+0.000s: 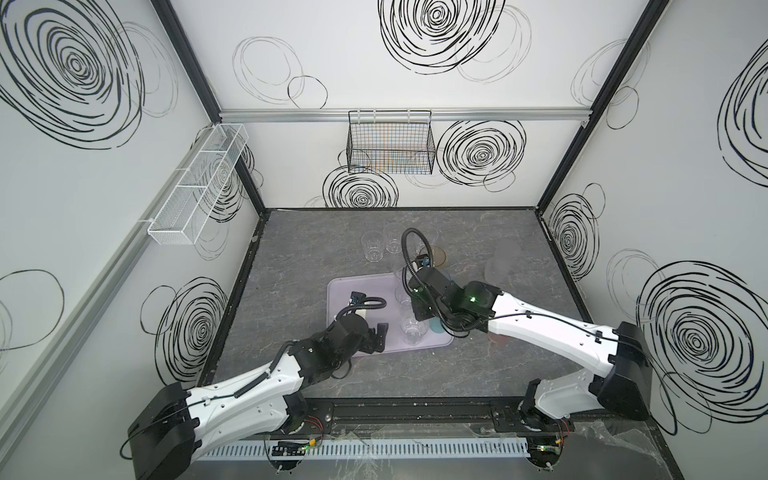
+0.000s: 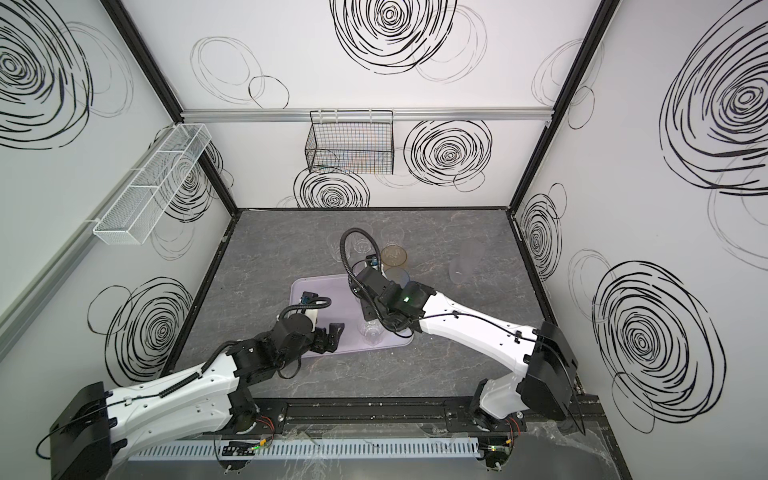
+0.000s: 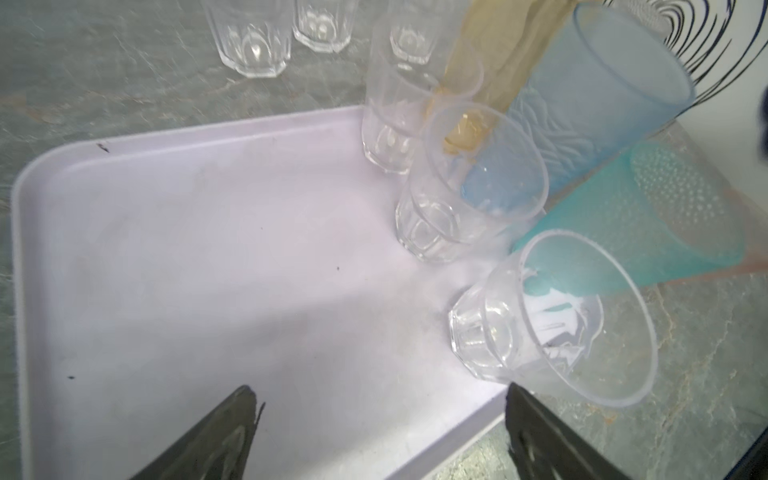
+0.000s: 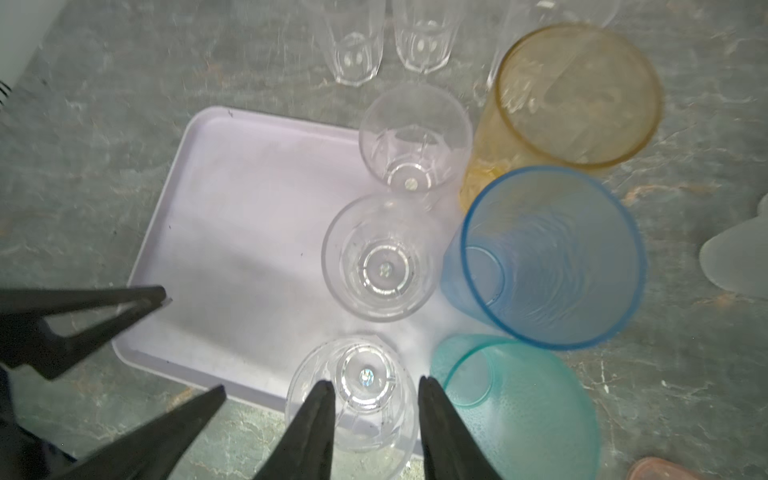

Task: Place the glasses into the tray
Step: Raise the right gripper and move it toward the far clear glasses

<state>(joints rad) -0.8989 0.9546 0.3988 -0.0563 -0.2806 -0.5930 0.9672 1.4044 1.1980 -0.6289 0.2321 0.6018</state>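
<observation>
Three short clear faceted tumblers stand upright in a row along the 3 o'clock side of the flat pale lilac rectangular plastic tray (image 4: 232, 216): far clear tumbler (image 4: 413, 137), middle clear tumbler (image 4: 382, 257), and near clear tumbler (image 4: 357, 395) at the 4 o'clock corner.

Right gripper (image 4: 374, 382) hangs over the near clear tumbler. Its jaws are parted and straddle the wall, one finger inside the mouth and one outside. The gap is wider than the wall, so released, no pinch. Left gripper (image 3: 379, 388) hovers above the tray's 6 o'clock rim, jaws spread wide, grasping nothing.

Step judged: letting go of the near clear tumbler.
- Rise straight up until both fingers clear the rim, and only then travel sideways. A dragging inner finger would likely tip the tumbler.
- The tall teal dimpled tumbler (image 4: 519, 415) stands just beside the outer finger, so there is a knock risk.
- The tall blue tumbler (image 4: 548, 257) and tall amber tumbler (image 4: 577, 95) stand at the tray's 3 and 1 o'clock. Cannot tell whether their bases sit inside the rim.
- Three more clear tumblers (image 1: 372, 247) wait on the grey marbled bench (image 4: 104, 145) at 12 o'clock.
- The tray's 9 o'clock half is bare and suits later placements.
</observation>
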